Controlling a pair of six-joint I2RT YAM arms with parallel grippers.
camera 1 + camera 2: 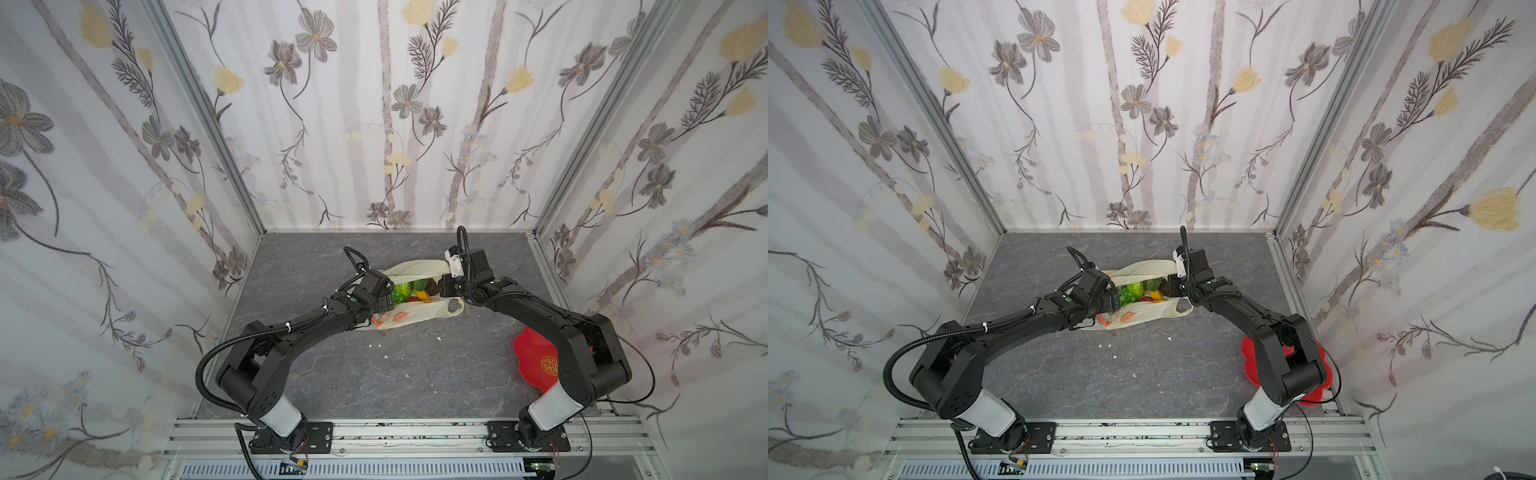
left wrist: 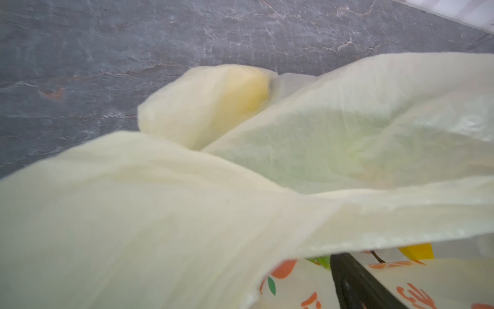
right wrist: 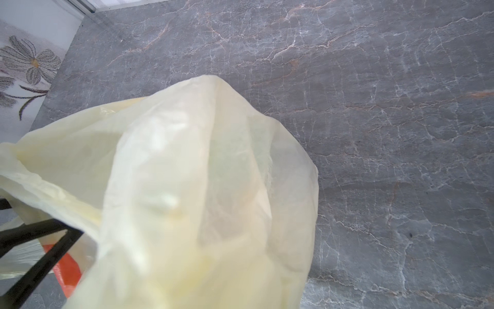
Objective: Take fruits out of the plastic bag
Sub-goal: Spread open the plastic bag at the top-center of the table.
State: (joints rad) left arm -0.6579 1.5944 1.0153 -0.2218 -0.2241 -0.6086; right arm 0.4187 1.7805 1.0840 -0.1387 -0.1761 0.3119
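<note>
At the centre of the grey table (image 1: pixel 415 374), the plastic bag (image 1: pixel 409 318) is seen lying low with its mouth spread. The fruits (image 1: pixel 411 291) are heaped inside and none has yet been taken out. The right gripper (image 1: pixel 448 268), right of centre in the frame, is closed, and a handle of the bag is drawn taut to it, apparently pinched there. The left gripper (image 1: pixel 387 305) is lowered at the mouth from the left. Only one dark finger (image 2: pixel 355 283) is shown under the film, so whether its jaws are parted cannot be told. The film is judged thin, limp and light, likely to sag over the fruit unless held at a handle or the rim. The fruits are judged light, hard and glossy, and so slippery. The lumpy green grape bunch (image 1: pixel 401 292) is thought to offer the surest purchase, while the yellow banana (image 1: pixel 424 296) is best taken across its narrow body.
</note>
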